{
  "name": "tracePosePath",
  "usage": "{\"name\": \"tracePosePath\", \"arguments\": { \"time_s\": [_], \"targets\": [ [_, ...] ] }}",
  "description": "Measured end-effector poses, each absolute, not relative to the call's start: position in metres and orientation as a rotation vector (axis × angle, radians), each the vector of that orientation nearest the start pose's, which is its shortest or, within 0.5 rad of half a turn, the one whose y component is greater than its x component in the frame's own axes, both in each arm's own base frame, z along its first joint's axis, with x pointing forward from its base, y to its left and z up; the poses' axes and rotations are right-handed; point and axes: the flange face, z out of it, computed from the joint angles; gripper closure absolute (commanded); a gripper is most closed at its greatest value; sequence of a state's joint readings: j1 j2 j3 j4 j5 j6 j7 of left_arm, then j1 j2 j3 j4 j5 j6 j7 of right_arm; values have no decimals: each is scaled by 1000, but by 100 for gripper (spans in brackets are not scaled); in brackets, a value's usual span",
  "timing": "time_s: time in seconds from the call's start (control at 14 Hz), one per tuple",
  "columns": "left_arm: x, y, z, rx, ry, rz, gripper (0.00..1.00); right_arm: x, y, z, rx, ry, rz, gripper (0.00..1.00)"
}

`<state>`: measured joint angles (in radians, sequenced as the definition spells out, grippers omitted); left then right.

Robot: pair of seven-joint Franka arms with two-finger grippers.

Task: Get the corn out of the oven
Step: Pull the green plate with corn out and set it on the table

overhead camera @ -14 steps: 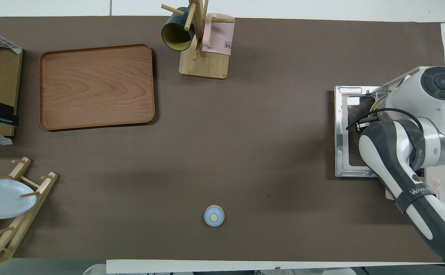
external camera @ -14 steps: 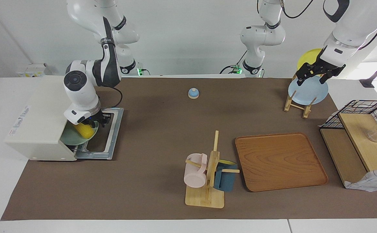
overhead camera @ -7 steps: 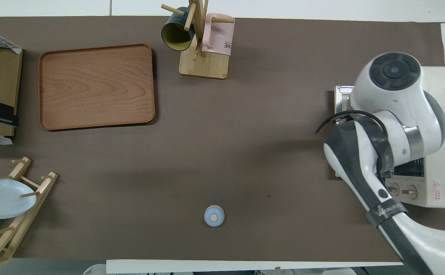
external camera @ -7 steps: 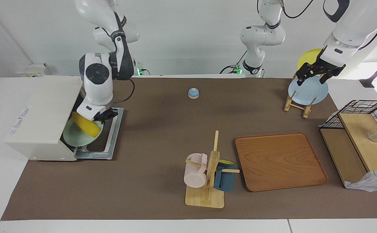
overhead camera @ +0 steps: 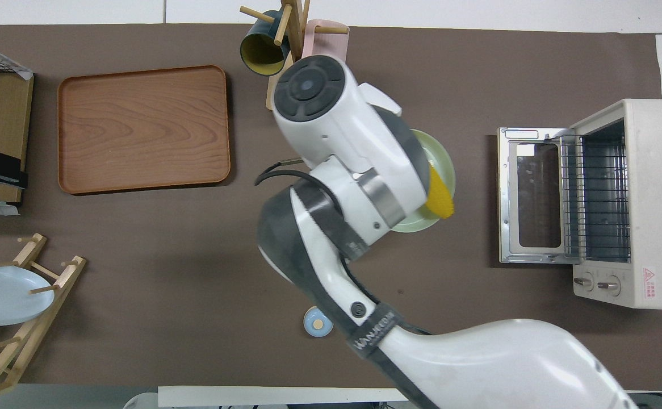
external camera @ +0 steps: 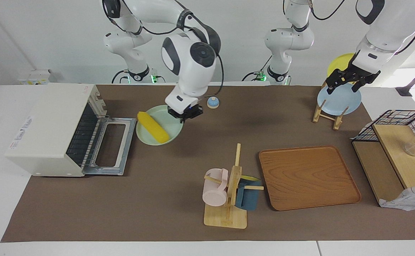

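Observation:
The yellow corn (external camera: 153, 132) lies on a pale green plate (external camera: 170, 122). My right gripper (external camera: 185, 113) is shut on that plate's rim and holds it high above the mat, beside the oven's open door (external camera: 113, 145). The cream-white oven (external camera: 47, 128) stands at the right arm's end of the table, its wire rack (external camera: 83, 137) bare. In the overhead view the corn (overhead camera: 440, 194) and plate (overhead camera: 443, 165) stick out from under the right arm, which hides the gripper. My left gripper (external camera: 346, 81) waits open over the dish rack.
A mug tree (external camera: 229, 192) with a pink and a dark blue mug, and a wooden tray (external camera: 307, 177) beside it, lie farther from the robots. A small blue bell (external camera: 213, 102) sits near the held plate. The dish rack (external camera: 330, 112) holds a blue and a yellow plate. A wire basket (external camera: 399, 117) stands at the left arm's end.
My right gripper has pulled the green plate with the corn out of the oven and carried it toward the table's middle. The oven's rack now stands bare. The left arm has not moved.

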<state>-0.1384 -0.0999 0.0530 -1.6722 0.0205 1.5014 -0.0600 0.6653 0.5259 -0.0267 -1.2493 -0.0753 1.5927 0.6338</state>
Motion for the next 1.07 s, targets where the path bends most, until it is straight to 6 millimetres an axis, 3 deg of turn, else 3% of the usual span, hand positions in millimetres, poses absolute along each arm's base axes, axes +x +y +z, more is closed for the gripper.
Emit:
{"name": "tracePosePath", "arguments": {
  "time_s": [0.14,0.29,0.36,0.43,0.5,0.57,0.71,0.86,1.0,1.07],
  "targets": [
    [513,-40,625,-3119,39,109,0,556,458,402,-3266,61,93,100],
    [513,-40,625,-3119,39,109,0,553,490,359,-3218,138,69,99],
    [513,-40,625,-3119,39,109,0,550,502,347,-3204,165,59,91],
    [513,-40,625,-3119,39,109,0,545,512,339,-3192,201,46,65],
    [513,-40,625,-3119,39,109,0,541,520,336,-3184,234,36,17],
    [513,-40,625,-3119,39,109,0,539,523,338,-3177,254,28,0],
    [513,-40,625,-3119,39,109,0,543,525,353,-3153,274,-3,0],
    [513,-41,625,-3120,41,110,0,549,515,389,-3155,283,-27,0],
    [510,-51,625,-3125,48,109,0,563,469,440,-3205,206,-44,0],
    [508,-66,620,-3129,14,94,0,578,427,461,-3223,162,-30,3]
  ]
}}
